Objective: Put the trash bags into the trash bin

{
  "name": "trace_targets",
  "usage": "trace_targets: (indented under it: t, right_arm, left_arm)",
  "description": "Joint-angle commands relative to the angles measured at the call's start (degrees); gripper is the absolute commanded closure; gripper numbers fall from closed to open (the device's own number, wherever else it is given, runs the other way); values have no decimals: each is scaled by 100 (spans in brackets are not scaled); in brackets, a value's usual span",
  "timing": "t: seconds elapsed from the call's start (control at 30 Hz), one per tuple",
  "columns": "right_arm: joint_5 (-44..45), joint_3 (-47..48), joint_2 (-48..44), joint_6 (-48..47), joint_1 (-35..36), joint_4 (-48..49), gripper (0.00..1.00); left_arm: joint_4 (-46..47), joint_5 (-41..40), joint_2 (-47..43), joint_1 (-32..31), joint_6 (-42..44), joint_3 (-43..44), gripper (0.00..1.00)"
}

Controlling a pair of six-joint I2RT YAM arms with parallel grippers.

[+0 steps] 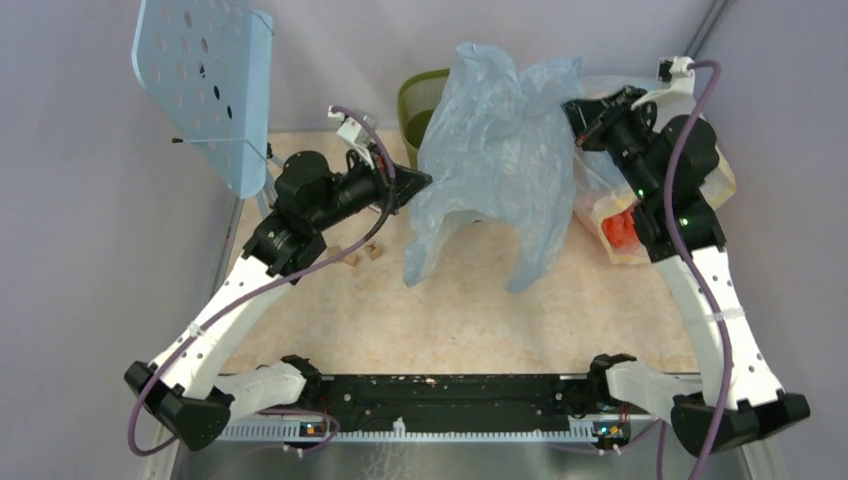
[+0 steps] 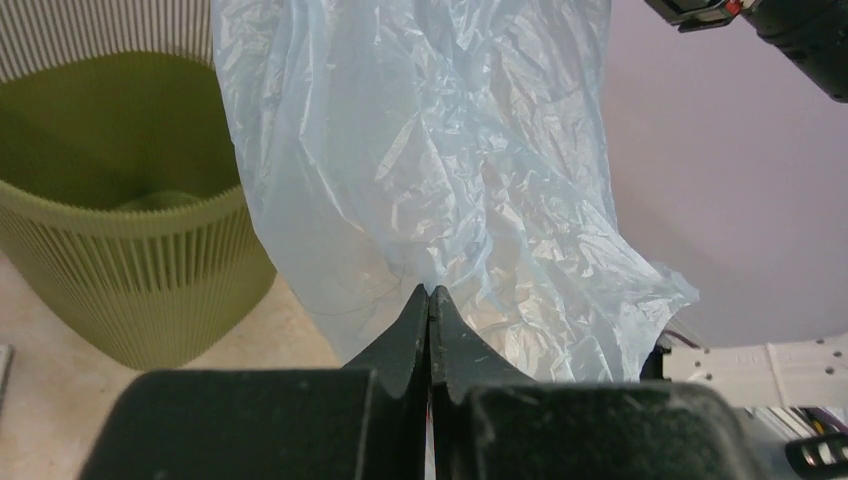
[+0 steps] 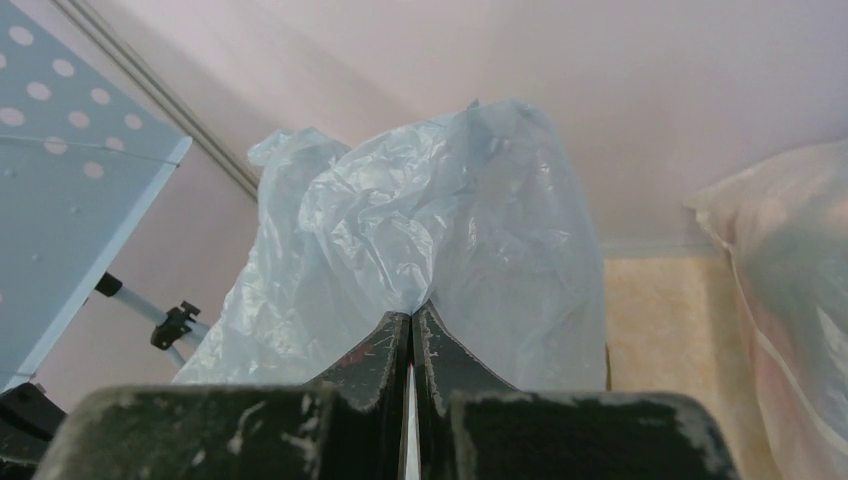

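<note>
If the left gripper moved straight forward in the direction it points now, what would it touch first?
The trash bag: the left gripper is shut on its edge, and more plastic hangs directly ahead. The trash bin seems off to one side of that line.

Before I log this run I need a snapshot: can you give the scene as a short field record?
trash bag: lifted, spread between both grippers
trash bin: upright, behind the bag; bag not yet inside
left gripper: shut on the bag's left edge
right gripper: shut on the bag's upper right edge
stuffed sack: on the table by the right arm
</note>
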Motion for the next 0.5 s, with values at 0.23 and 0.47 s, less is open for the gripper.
trace_targets:
  t: [0.23, 0.47]
  right_arm:
    - [-749, 1730, 2103, 124, 75, 499, 100]
    - [-348, 3300, 3514, -526, 804, -368, 100]
  left_arm:
    - [159, -525, 1171, 422, 255, 1397, 100]
    - [323, -386, 1364, 602, 131, 1607, 100]
